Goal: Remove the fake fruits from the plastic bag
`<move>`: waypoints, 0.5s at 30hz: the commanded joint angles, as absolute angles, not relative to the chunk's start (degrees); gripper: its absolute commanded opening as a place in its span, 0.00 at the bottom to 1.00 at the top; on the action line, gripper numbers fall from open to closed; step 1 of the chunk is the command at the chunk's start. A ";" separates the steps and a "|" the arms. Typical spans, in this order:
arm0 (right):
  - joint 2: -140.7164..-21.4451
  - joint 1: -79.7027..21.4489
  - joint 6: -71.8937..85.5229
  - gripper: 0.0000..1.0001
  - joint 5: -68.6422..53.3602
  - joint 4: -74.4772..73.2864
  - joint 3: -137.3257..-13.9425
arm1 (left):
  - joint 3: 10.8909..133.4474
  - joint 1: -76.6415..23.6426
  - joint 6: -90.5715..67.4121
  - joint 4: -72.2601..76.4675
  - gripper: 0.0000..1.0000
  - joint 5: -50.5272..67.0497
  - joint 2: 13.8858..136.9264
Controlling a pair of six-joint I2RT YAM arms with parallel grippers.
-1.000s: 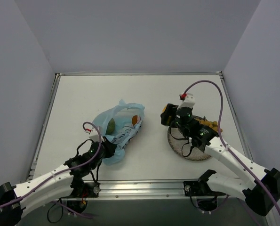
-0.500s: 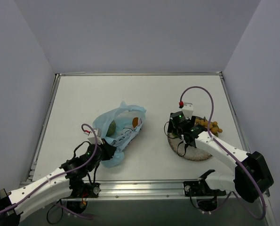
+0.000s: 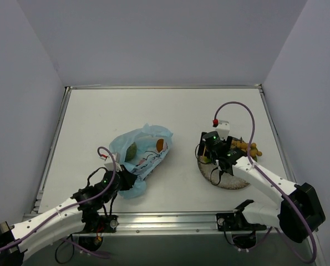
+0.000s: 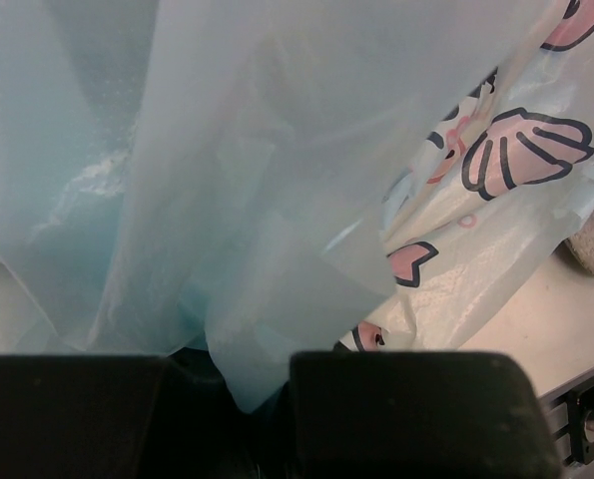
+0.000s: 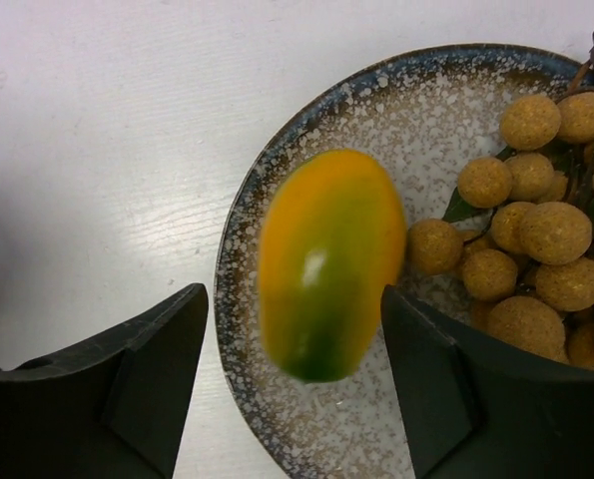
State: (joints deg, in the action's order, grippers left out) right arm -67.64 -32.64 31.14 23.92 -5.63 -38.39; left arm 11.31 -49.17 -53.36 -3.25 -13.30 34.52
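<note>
Right gripper (image 5: 295, 297), jaws spread wide, is above the yellow-orange mango (image 5: 321, 264) lying on the speckled plate (image 5: 376, 90) beside the bunch of tan balls (image 5: 536, 230). Left gripper (image 4: 229, 399) pinches the plastic bag (image 4: 227, 200), which holds a green fruit (image 3: 131, 149) and an orange piece (image 3: 160, 144).

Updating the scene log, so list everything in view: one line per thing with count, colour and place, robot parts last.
plastic bag: one, translucent light blue with pink-flower print, left of table centre
green fruit: one, green, inside the bag
orange fruit: one, orange, inside the bag near its mouth
plate: one, speckled grey with dark rim, right side of the table
mango: one, yellow-orange and green, on the plate
bunch of tan balls: one bunch, orange-tan, on the plate beside the mango
table: one, white
left gripper: one, black, shut on the bag's near end
right gripper: one, black, open, above the mango
</note>
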 commanded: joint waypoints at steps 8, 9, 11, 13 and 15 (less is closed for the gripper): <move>-68.09 -54.64 25.41 0.12 20.40 3.13 -49.47 | 11.87 -49.66 -54.40 -7.02 0.02 -14.68 34.10; -69.77 -58.41 24.88 0.13 19.78 4.90 -51.57 | 11.95 -49.75 -54.93 -7.81 0.02 -14.76 34.28; -75.89 -60.28 22.33 0.14 15.67 9.46 -53.60 | 12.13 -49.75 -56.16 -9.92 0.02 -15.12 34.37; -80.66 -62.05 21.71 0.15 14.68 11.50 -57.28 | 12.30 -49.92 -57.21 -11.42 0.02 -15.03 34.10; -87.87 -62.49 20.74 0.15 13.45 14.32 -59.49 | 12.57 -50.01 -58.18 -14.40 0.02 -15.29 33.40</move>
State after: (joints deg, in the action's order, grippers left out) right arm -80.34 -62.17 23.73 16.16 9.28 -57.34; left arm 11.31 -49.56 -55.86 -8.67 -13.85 34.15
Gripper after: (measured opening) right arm 0.151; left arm 0.029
